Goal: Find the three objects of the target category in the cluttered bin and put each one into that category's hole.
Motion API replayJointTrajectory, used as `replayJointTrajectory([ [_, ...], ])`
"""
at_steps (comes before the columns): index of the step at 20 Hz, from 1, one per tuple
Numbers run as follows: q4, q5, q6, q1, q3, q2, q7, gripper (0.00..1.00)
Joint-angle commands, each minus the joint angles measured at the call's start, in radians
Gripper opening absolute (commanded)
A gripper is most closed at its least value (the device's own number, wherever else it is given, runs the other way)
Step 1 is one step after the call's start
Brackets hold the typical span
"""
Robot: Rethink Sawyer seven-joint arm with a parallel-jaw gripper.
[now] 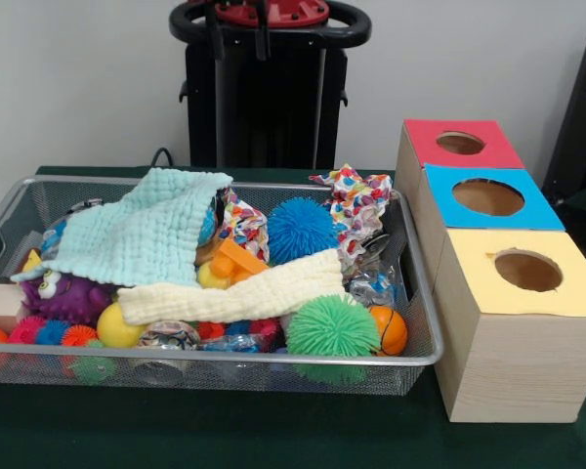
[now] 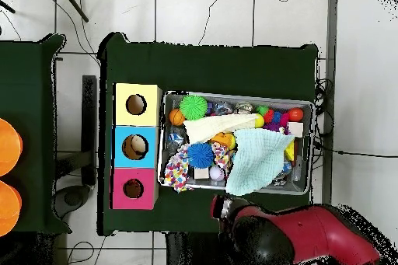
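Clutter fills the wire basket (image 1: 422, 322) in the front view: a mint cloth (image 1: 142, 234), a cream cloth (image 1: 244, 293), blue (image 1: 301, 230) and green (image 1: 330, 327) spiky balls, a purple toy (image 1: 63, 293). No tiger or tan toy shows. The red box's hole (image 1: 460, 143) sits farthest left. The pedestal and the gripper's fingers show.

Overhead, the red arm (image 2: 303, 235) sits below the basket (image 2: 307, 106); its gripper's state cannot be told. The red box's hole (image 2: 133, 189) is left.
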Motion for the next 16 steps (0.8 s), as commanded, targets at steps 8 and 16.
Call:
replayJointTrajectory([
  [8,-0.159,-0.207,-0.064,0.311,-0.251,0.155,0.055,1.0],
  [16,-0.25,-0.159,0.026,0.357,-0.287,0.15,0.025,1.0],
])
